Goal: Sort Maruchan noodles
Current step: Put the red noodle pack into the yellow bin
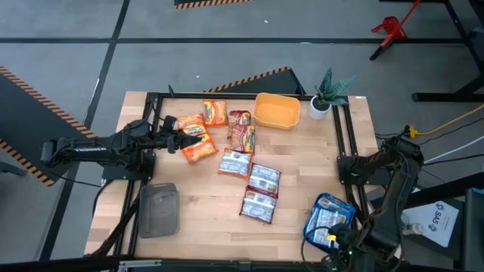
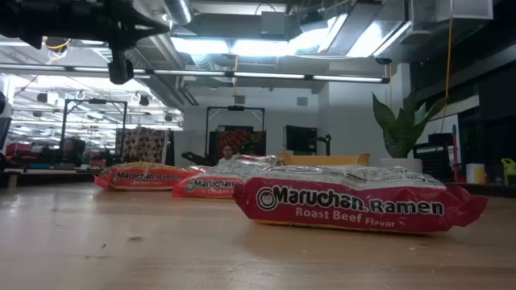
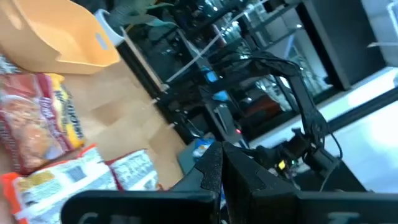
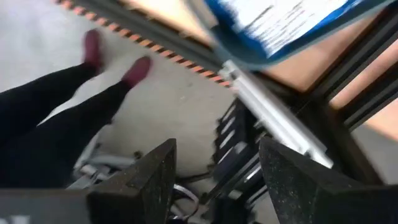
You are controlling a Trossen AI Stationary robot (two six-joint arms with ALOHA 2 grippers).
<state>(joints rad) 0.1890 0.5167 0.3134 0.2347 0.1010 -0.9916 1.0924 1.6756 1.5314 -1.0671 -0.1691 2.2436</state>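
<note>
Looking down on the desk point(image 1: 197, 219), we see the Maruchan noodles point(image 1: 240, 163) spread in a loose band across its middle: orange packets point(image 1: 198, 148) toward the left side, red-and-white packets point(image 1: 261, 193) running on toward the near right, and blue-and-white packets point(image 1: 330, 219) already gathered in a teal tray point(image 1: 311, 227) at the near right corner. A grey tray point(image 1: 159, 209) sits bare at the near left, and a yellow bowl point(image 1: 276, 110) and a small potted plant point(image 1: 325, 94) stand along the far edge.

Our left end effector point(image 1: 181, 136) hangs above the orange packets with its fingers pressed fully together and nothing between them. The nearest orange packet lies just under and beside its tip, long axis running roughly in line with the arm. Our right end effector point(image 4: 214, 180) is off the near right corner of the desk beside the teal tray, fingers half open and empty; a person's legs point(image 4: 68, 93) show on the floor beyond it.

We judge the left arm the nearer one for the orange group; it would first have to part its fingers and come down across a packet's short side.
</note>
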